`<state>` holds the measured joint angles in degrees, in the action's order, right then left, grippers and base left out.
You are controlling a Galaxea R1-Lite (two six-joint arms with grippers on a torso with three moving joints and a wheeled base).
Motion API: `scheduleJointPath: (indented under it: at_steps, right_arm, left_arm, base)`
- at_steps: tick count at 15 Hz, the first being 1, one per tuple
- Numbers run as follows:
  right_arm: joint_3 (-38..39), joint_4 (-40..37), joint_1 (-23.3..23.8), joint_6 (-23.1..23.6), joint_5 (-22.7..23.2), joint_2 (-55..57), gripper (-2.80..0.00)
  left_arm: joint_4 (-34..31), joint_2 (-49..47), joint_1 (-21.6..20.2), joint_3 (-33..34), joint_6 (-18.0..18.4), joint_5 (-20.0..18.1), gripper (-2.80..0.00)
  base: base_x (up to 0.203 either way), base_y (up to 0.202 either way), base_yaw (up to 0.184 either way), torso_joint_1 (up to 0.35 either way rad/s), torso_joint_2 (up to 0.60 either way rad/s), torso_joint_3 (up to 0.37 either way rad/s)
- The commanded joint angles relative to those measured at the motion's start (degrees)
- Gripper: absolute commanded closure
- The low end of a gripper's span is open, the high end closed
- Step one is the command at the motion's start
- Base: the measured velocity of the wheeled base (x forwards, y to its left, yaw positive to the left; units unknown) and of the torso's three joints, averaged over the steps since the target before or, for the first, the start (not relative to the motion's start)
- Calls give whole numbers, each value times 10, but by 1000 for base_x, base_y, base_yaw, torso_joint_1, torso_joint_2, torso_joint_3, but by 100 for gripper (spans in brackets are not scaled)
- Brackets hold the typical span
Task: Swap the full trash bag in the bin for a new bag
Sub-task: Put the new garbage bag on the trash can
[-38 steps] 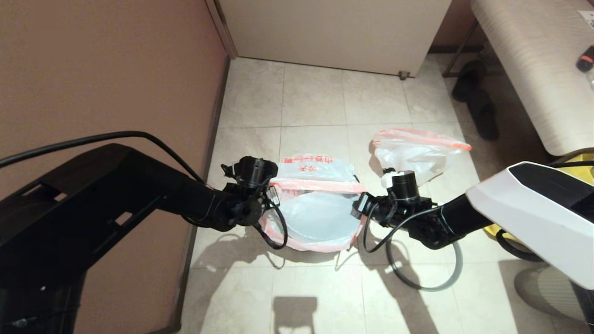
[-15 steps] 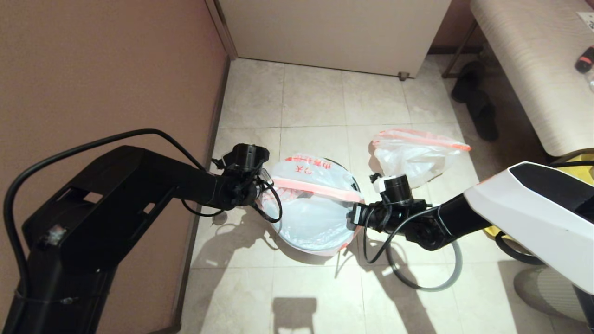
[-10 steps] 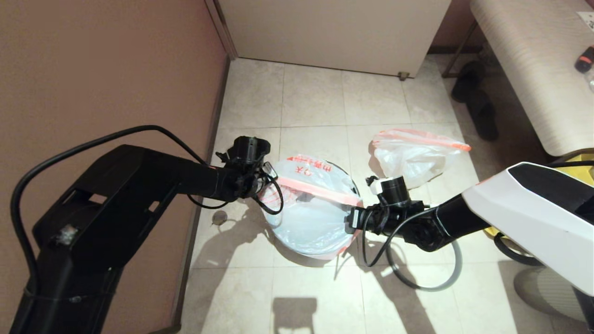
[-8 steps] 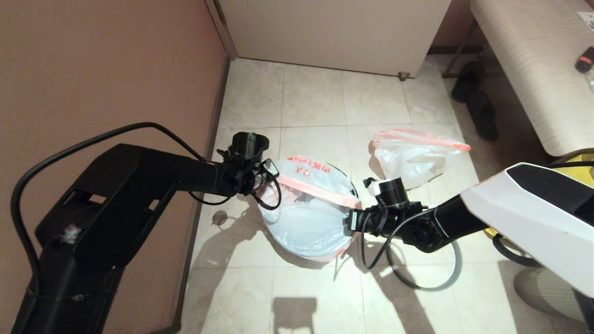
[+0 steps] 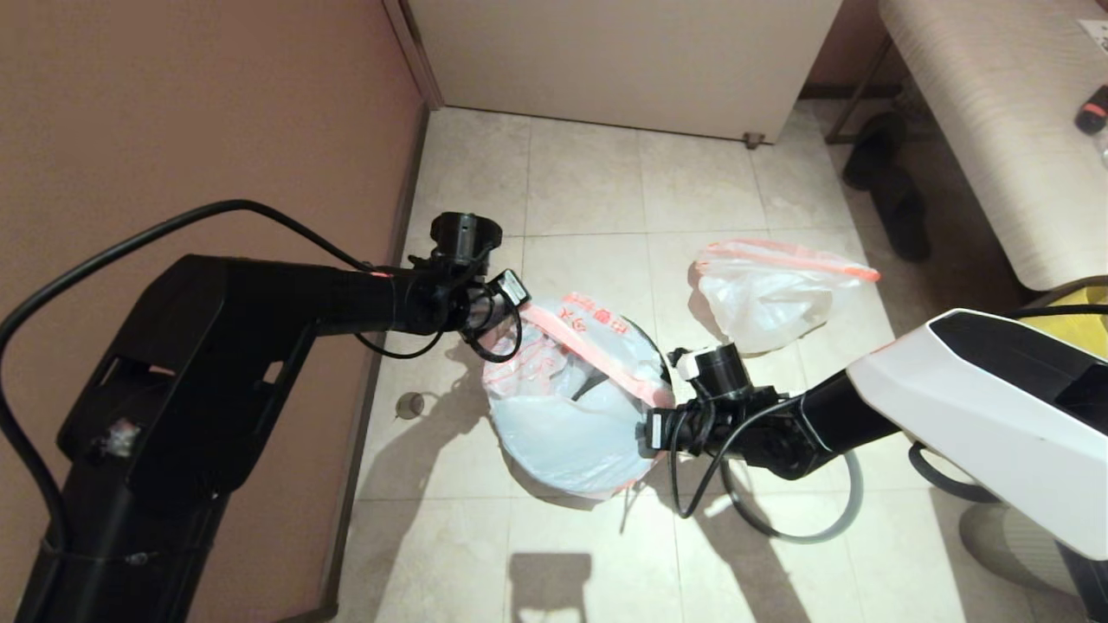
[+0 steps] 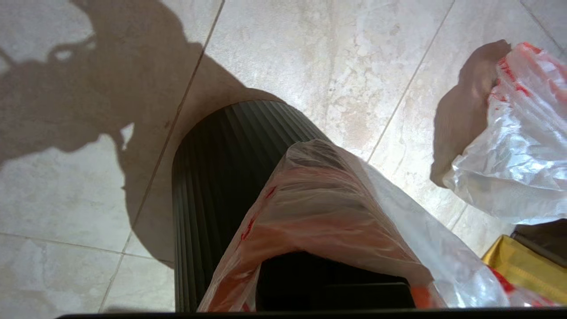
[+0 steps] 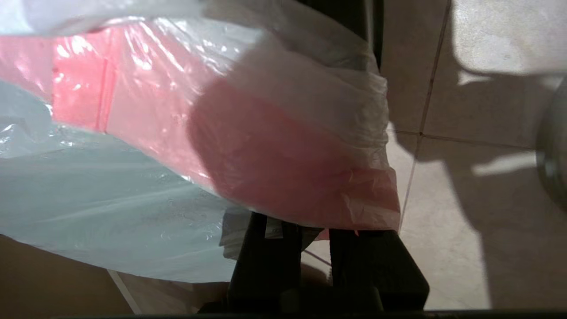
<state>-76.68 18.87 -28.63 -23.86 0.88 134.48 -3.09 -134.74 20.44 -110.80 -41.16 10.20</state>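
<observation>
The new bag (image 5: 567,407), translucent white with red print and a pink band, drapes over the bin. Only a thin arc of the bin's black rim (image 5: 651,339) shows in the head view; its ribbed black side (image 6: 212,186) shows in the left wrist view. My left gripper (image 5: 511,298) is shut on the bag's edge at the far left, held high. My right gripper (image 5: 651,430) is shut on the opposite edge at the near right; the pink band (image 7: 283,168) covers its fingertips. The full trash bag (image 5: 770,290) lies on the floor to the right. The grey rim ring (image 5: 792,523) lies under my right arm.
A brown wall (image 5: 199,130) runs close along the left. A white cabinet (image 5: 623,61) stands at the back, dark slippers (image 5: 887,186) and a bench (image 5: 995,130) at the right. A yellow fabric bag (image 6: 522,270) sits by my right arm.
My left gripper has moved farther away, pulling its side of the new bag. My right gripper has dropped nearer and leftward. The pink band now runs diagonally across the bin.
</observation>
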Motion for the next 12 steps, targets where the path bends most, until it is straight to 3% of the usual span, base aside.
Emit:
scheduleJointPath:
  at_steps: [1, 6, 12]
  right_arm:
    - [0, -9, -5, 7, -6, -11, 0]
    - [0, -55, -12, 39, -46, -44, 0]
    - [3, -90, -33, 53, -64, -51, 0]
  left_arm:
    - [0, 21, 0, -1, -3, -6, 0]
    - [-48, 53, 15, -1, -15, -17, 0]
    - [-61, 43, 29, -1, -16, -19, 0]
  base:
    - [0, 0, 0, 0, 0, 0]
    - [0, 0, 0, 0, 0, 0]
    - [0, 0, 0, 0, 0, 0]
